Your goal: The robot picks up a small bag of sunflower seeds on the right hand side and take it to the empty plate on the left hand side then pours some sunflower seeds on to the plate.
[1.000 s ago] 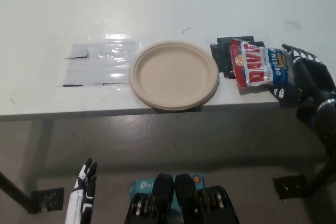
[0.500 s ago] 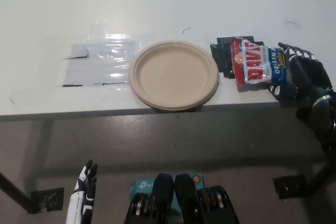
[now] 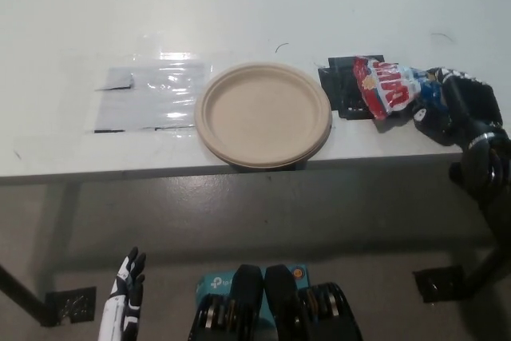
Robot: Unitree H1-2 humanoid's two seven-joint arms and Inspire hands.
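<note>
One small bag of sunflower seeds (image 3: 389,88) sat crumpled in my black right hand (image 3: 453,107), fingers clasped around it, right of the empty plate (image 3: 263,113) on the white table (image 3: 239,5). My white left hand (image 3: 122,309) hung low beneath, fingers apart.

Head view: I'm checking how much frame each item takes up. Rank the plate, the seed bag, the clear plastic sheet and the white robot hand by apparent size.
1. Plate, largest.
2. Clear plastic sheet, a bit smaller, though its edges are faint.
3. Seed bag, partly covered by the right robot hand.
4. Left robot hand, smallest, cut by the frame edge.
</note>
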